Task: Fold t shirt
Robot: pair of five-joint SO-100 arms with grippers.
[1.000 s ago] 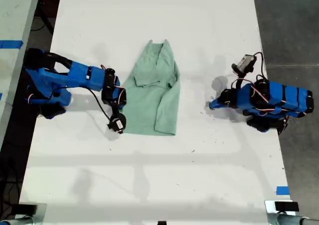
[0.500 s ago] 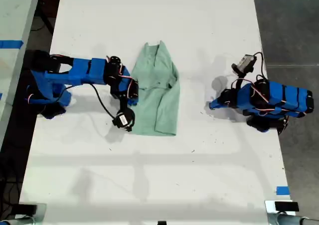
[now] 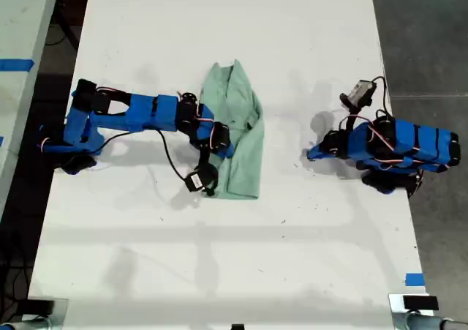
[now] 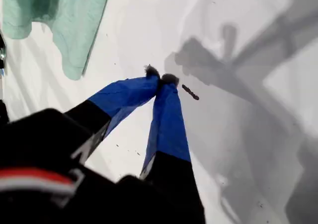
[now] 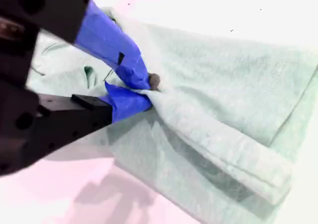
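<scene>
The pale mint-green t shirt point(image 3: 245, 143) lies wrinkled and partly folded lengthwise in the middle of the white table point(image 3: 219, 271). My second gripper point(image 3: 224, 148) reaches in from the exterior view's left and is shut on a doubled fold of the t shirt point(image 5: 223, 100); in the second wrist view its blue fingertips point(image 5: 130, 101) pinch the cloth. My first gripper point(image 3: 311, 153) rests shut and empty on the bare table at the exterior view's right, apart from the shirt. In the first wrist view its gripper point(image 4: 160, 77) has its tips together, and the t shirt point(image 4: 64, 20) shows beyond it.
The table's edge and dark floor point(image 3: 424, 37) run along the exterior view's right. Blue tape point(image 3: 414, 279) marks the table near that side. A second tabletop with blue tape point(image 3: 16, 64) borders the exterior view's left. A dark speck point(image 4: 190, 92) lies by my first gripper.
My second arm has stretched toward the exterior view's right, carrying the shirt's edge over the rest of the cloth, so the shirt looks narrower. My first arm has not moved.
</scene>
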